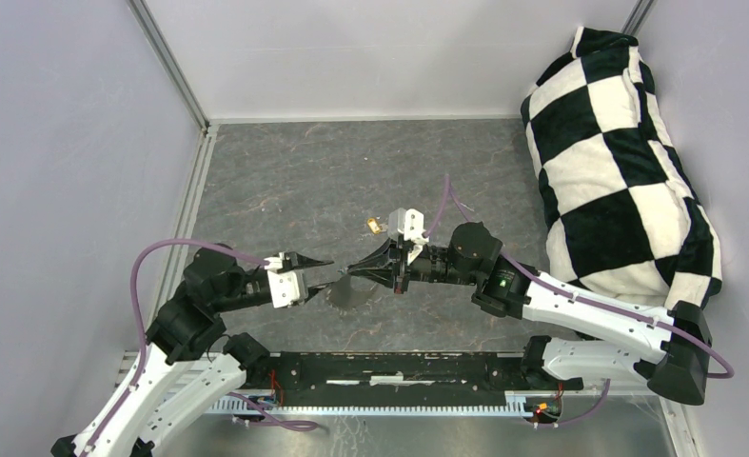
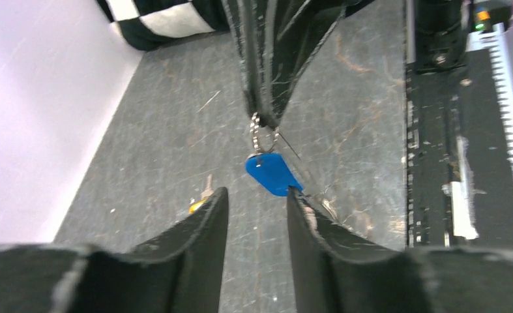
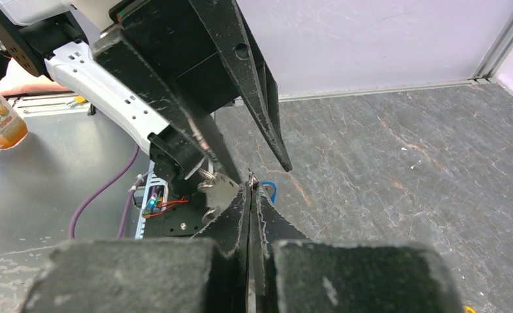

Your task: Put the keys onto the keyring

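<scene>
Robot lab test cell. Evidence: plain pale wall panels (image 1: 66,143) box in three sides, aluminium frame posts (image 1: 170,62) at corners. Dark stone-look surface (image 1: 285,181). Left arm (image 1: 175,381) and right arm (image 1: 589,314), white-and-black, bolted to black base rail (image 1: 399,367) at near edge. Purple cables (image 1: 161,249) looped loose. Slotted cable duct (image 1: 370,405) along front. Checkered cushion (image 1: 618,162) against right wall.
</scene>
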Controlling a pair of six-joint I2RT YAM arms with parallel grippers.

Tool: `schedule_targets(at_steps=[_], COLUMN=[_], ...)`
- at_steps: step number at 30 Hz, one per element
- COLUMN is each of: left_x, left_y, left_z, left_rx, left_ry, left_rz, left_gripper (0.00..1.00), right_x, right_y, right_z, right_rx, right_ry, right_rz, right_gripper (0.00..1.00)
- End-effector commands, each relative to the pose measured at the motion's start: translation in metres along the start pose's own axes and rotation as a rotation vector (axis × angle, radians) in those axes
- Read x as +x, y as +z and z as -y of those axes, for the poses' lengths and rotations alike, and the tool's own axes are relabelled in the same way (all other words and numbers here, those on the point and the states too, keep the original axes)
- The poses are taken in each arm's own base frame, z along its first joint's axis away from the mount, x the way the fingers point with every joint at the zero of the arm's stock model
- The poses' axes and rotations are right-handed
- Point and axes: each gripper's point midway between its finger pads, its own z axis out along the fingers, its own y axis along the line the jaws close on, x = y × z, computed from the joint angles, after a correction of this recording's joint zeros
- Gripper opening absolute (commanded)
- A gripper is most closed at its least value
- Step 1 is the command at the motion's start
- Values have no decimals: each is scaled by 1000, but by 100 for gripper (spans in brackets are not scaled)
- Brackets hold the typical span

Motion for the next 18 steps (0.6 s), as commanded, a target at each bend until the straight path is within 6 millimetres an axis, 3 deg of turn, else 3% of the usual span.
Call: schedule_targets(at_steps=[1,8,18], left_x=[-8,6,-3], left_y=[2,11,20], left_z=[20,23,19], left_rx=[104,109,100], left_ry=[-78,-175,-272], left_rz=[42,10,61], left_gripper=[50,53,50], right_x=[-36,-36,-35], right_y=[-2,2,2], right_z=[0,-2,-3], right_rx=[8,-11,-12], right_ry=[-28,-18,-5], right_rz=[103,107,113], right_gripper=[0,0,0])
